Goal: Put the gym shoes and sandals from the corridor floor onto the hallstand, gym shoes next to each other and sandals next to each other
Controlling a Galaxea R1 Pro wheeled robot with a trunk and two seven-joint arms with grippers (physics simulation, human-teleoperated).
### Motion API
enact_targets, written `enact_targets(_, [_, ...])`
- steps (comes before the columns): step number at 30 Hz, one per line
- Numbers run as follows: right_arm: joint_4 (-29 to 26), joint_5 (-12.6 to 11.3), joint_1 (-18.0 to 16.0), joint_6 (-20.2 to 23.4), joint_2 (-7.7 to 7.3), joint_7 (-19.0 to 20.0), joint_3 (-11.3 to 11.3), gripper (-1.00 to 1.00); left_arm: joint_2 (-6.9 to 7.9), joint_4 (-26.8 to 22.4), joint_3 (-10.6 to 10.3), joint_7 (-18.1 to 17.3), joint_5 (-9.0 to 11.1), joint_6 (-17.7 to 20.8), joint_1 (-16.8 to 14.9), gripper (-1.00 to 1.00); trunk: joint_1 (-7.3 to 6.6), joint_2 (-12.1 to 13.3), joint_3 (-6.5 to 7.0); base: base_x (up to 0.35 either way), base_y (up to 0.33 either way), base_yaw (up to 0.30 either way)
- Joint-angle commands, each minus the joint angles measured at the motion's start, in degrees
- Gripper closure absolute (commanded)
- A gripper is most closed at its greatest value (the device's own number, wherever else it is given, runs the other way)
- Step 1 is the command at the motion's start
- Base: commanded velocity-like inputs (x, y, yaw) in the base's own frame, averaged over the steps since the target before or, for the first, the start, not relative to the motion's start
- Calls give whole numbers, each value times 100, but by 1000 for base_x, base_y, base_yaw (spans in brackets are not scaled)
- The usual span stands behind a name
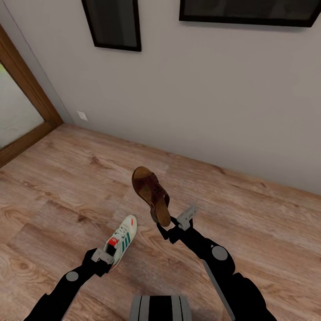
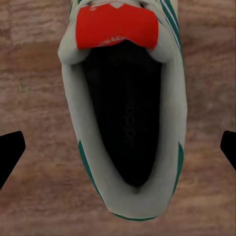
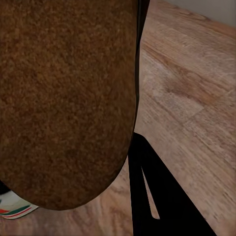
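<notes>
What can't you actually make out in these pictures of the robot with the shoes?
- Sneaker, left wrist view: toe cut off by the picture edge.
- Left pincer, head view: it hides part of the sneaker's heel.
- Sandal, right wrist view: too close, strap unseen.
- Right pincer, head view: its fingertips hidden by the sandal's heel.

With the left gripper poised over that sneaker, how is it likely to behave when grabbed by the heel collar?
The gym shoe looks soft-walled around its open collar, so it may flex under the fingers rather than resist. Gripped at the heel with the toe stretching ahead, it would probably droop nose-down. It sits flat on the corridor floor, so rolling seems unlikely.
</notes>
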Motion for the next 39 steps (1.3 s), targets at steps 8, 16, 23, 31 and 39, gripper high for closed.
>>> enact_targets(8, [-9,2,-2,41,1,14,-2,100,2,-7,5,-13,-40,-4,-1,-100,14,-10,-179,0,0,0])
enact_targets(16, [-9,2,-2,41,1,14,-2,100,4,-7,12,-13,-39,0,-1,-100,14,-10,-246,0,0,0])
enact_targets(23, [-9,2,-2,41,3,14,-2,100,3,-7,18,-13,-36,1,-1,-100,19,-12,-347,0,0,0])
enact_targets(31, [-9,2,-2,41,5,14,-2,100,2,-7,24,-11,-40,2,-1,-100,30,-18,-496,0,0,0])
enact_targets(39, [-9,2,-2,41,0,14,-2,100,2,-7,47,-13,-39,2,-1,-100,30,-18,-511,0,0,0])
